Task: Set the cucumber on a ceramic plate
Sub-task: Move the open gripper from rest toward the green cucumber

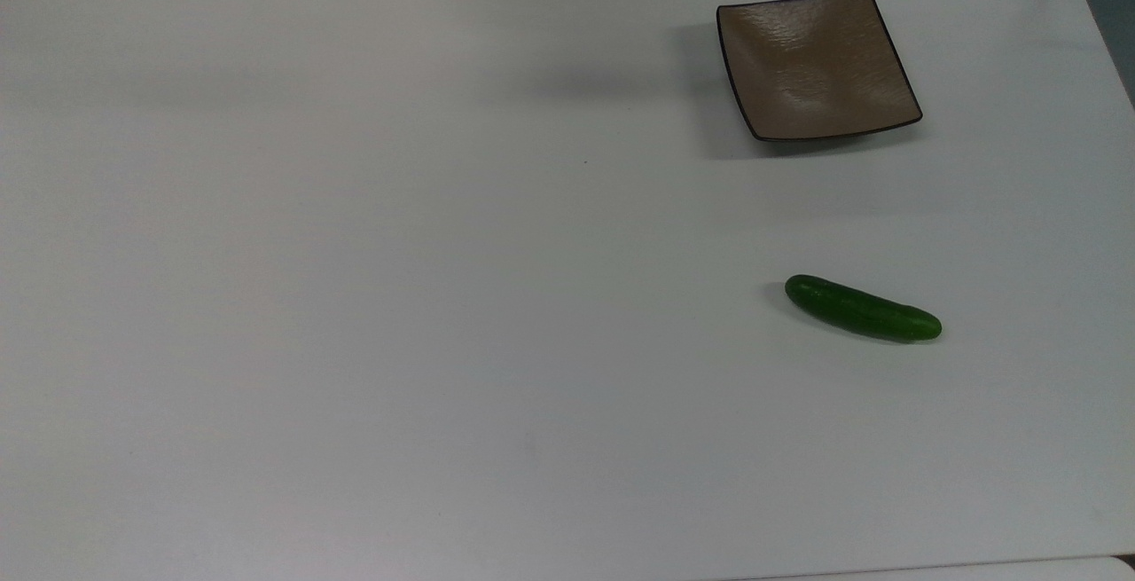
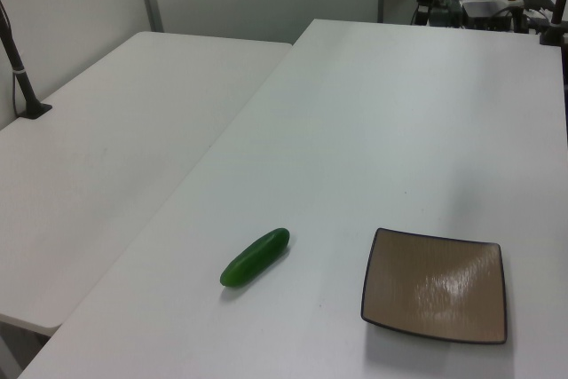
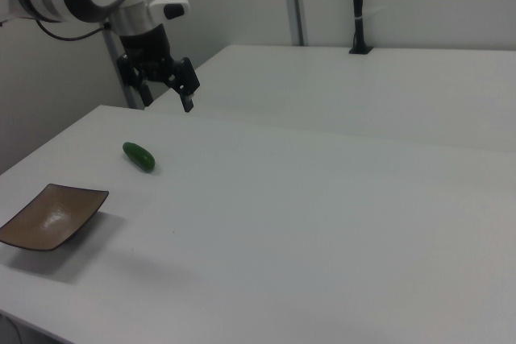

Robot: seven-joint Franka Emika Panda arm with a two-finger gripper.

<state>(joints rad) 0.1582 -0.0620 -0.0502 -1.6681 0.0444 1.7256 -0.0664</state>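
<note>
- The cucumber [image 1: 862, 309] lies flat on the white desk [image 1: 399, 297], on its side with nothing touching it. It is well apart from the ceramic plate [image 1: 816, 66], so the task is not yet begun.
- In the top view the cucumber sits below the ceramic plate, with bare desk between the two. In the left view it lies to the left view's left of the plate [image 2: 435, 286].
- The ceramic plate carries nothing; its upturned corners face up, ready to take the cucumber.
- The claw [image 3: 187, 90] hangs in the air above and beyond the cucumber [image 3: 139, 156] in the right view, holding nothing. Its fingers stand somewhat apart, pointing down toward the desk.
- Judged from this, the coming step is a descent onto the cucumber, probably with the fingers set across its narrow width, since the smooth rounded body could roll or slip out of a grip taken lengthwise.
</note>
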